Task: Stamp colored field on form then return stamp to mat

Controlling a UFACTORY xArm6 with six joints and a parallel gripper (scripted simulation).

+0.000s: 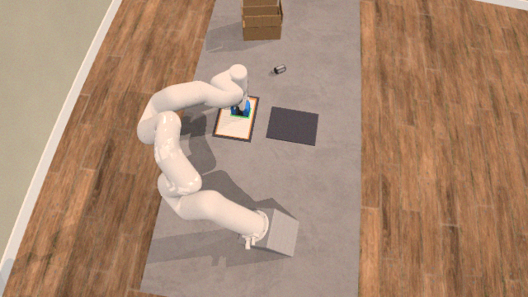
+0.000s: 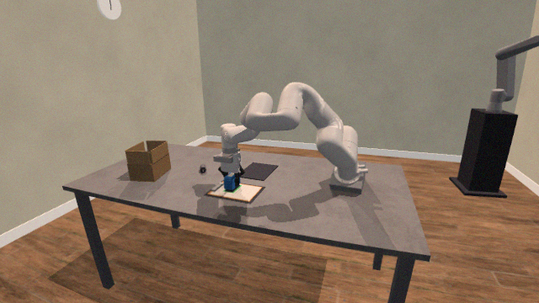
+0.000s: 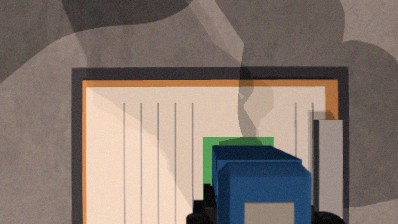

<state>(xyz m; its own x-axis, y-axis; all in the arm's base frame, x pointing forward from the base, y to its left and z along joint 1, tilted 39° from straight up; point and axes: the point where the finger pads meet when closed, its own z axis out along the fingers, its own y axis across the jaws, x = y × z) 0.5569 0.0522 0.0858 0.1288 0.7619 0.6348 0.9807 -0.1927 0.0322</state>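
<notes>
The form (image 1: 233, 122) is a cream sheet with an orange border on a dark board, lying on the grey table; it also shows in the side view (image 2: 236, 193) and the wrist view (image 3: 200, 150). Its green field (image 3: 235, 150) is mostly covered by the blue stamp (image 3: 262, 185). My gripper (image 3: 243, 202) is shut on the blue stamp (image 1: 244, 111) and holds it upright right on the field. In the side view the stamp (image 2: 231, 182) stands low on the form. The dark mat (image 1: 292, 125) lies to the right of the form, empty.
A cardboard box (image 1: 261, 18) stands at the far end of the table. A small dark cylinder (image 1: 280, 69) lies on its side between box and form. The arm's base (image 1: 275, 236) sits at the near end. A black pedestal (image 2: 484, 153) stands off the table.
</notes>
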